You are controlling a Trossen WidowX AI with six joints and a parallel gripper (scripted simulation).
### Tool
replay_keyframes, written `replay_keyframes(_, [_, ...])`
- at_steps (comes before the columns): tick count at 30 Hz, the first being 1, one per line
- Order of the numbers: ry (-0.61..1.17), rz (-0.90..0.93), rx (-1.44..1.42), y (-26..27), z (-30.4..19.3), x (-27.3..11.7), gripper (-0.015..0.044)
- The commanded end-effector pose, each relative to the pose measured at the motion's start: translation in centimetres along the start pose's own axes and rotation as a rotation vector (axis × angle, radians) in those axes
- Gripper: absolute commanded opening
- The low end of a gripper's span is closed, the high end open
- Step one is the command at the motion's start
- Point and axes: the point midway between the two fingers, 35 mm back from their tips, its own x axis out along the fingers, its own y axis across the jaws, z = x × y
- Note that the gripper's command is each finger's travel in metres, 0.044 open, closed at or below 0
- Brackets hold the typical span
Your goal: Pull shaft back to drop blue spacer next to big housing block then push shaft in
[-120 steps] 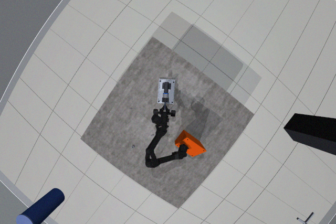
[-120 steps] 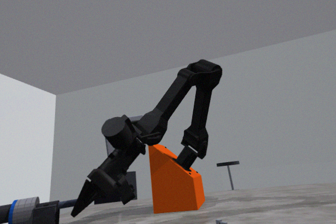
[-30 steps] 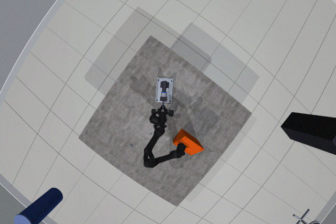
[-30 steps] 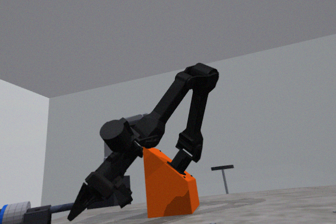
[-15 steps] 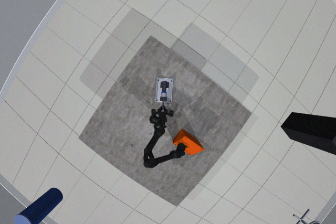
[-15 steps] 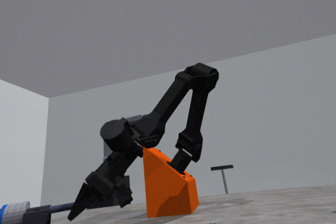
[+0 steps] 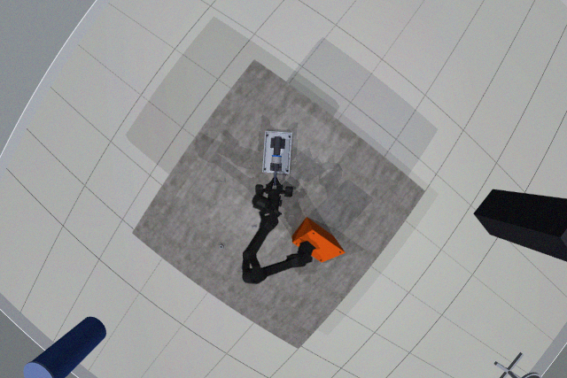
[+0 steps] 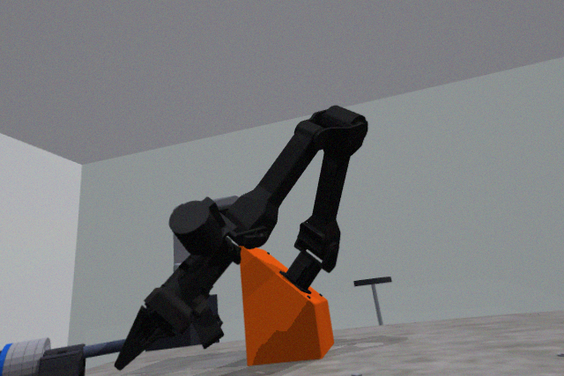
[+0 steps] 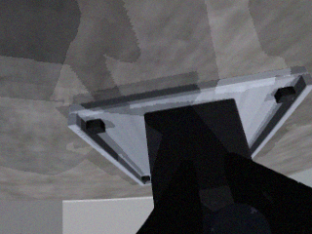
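A pale base plate point(image 7: 264, 165) point(image 9: 117, 182) carries the big dark housing block point(image 7: 276, 142) at its far end and a smaller dark block point(image 7: 275, 166) point(image 8: 63, 360) point(image 9: 195, 122) at its near end. The thin blue spacer point(image 8: 3, 358) still sits in line between them, beside the pale spacers point(image 7: 275, 161) point(image 8: 28, 356). The shaft point(image 7: 275, 174) point(image 8: 102, 348) sticks out of the smaller block toward the arm. My gripper point(image 7: 275, 180) point(image 8: 127, 353) is shut on its outer end. The fingers hide the shaft's end, and the wrist view hides the spacers behind the smaller block.
The arm's orange base point(image 7: 322, 245) point(image 8: 278, 313) stands on the grey table point(image 7: 292, 310). A tiny round item point(image 7: 221, 245) lies on the table left of the arm. A black block point(image 7: 522, 213) and a dark blue cylinder point(image 7: 73, 343) stand beyond the table.
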Motion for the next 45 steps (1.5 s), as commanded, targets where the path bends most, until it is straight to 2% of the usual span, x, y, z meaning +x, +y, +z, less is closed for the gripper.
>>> replay_keyframes(1, [-0.002,0.002,0.004,0.1,0.14,-0.06,0.0])
replay_keyframes(45, [-0.002,0.002,0.004,0.11,0.44,-0.35,0.0])
